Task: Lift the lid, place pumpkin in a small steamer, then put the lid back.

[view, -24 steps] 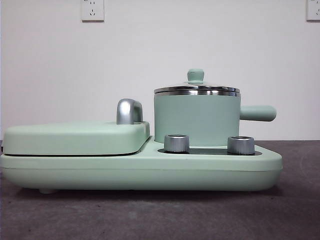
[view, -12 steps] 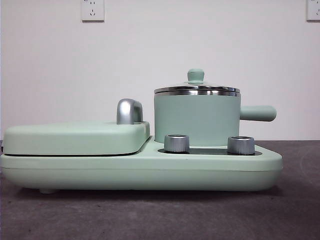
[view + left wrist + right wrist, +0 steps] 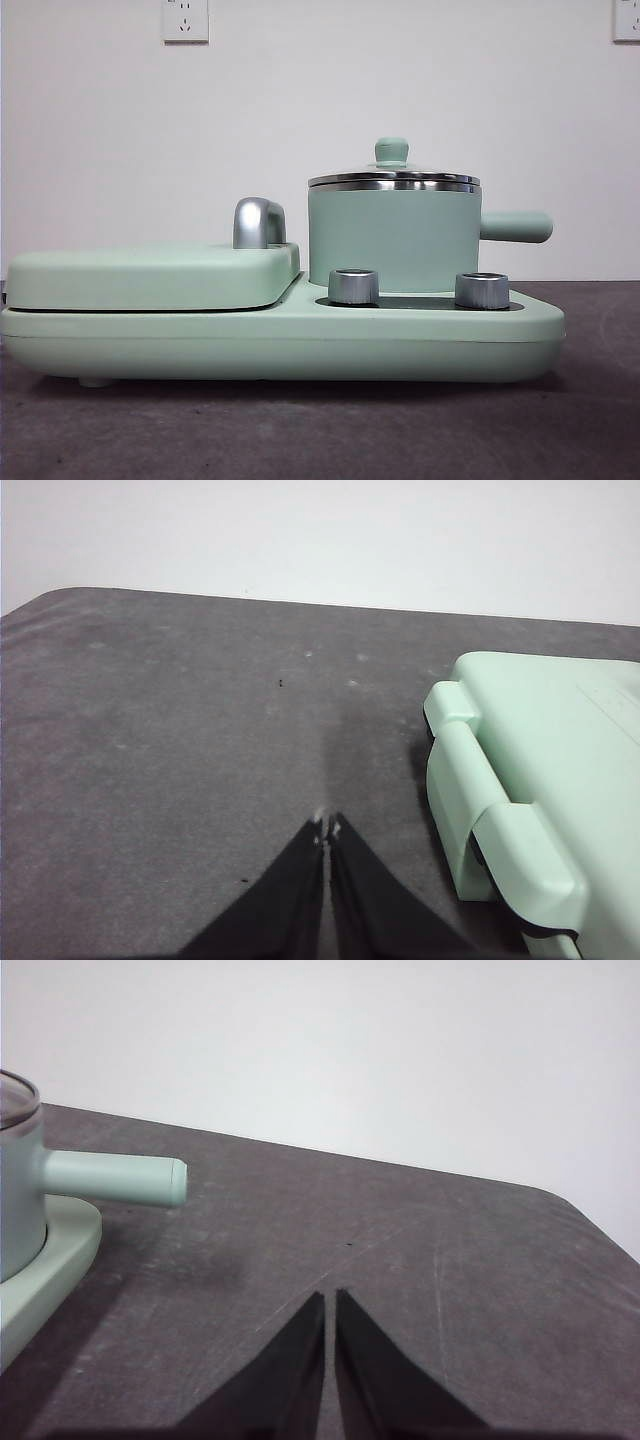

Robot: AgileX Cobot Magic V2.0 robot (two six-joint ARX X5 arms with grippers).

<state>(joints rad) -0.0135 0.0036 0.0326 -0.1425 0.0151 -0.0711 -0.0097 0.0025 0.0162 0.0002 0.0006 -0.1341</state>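
Lid point(image 3: 393, 174) sits on small steamer point(image 3: 393, 238); left gripper point(image 3: 327, 827) and right gripper point(image 3: 329, 1298) hover with fingers closed, empty.

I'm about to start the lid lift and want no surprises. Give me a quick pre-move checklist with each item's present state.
1. Lid seated on the small steamer: ok, rim sits level.
2. Lid knob free to grasp: ok, nothing over it.
3. Left gripper empty: ok, jaws shut over bare table beside the grill cover.
4. Right gripper empty: ok, jaws shut, apart from the steamer's side handle.
5. Jaws open for the knob: not ok.
6. Pumpkin located: cannot tell, in no view.
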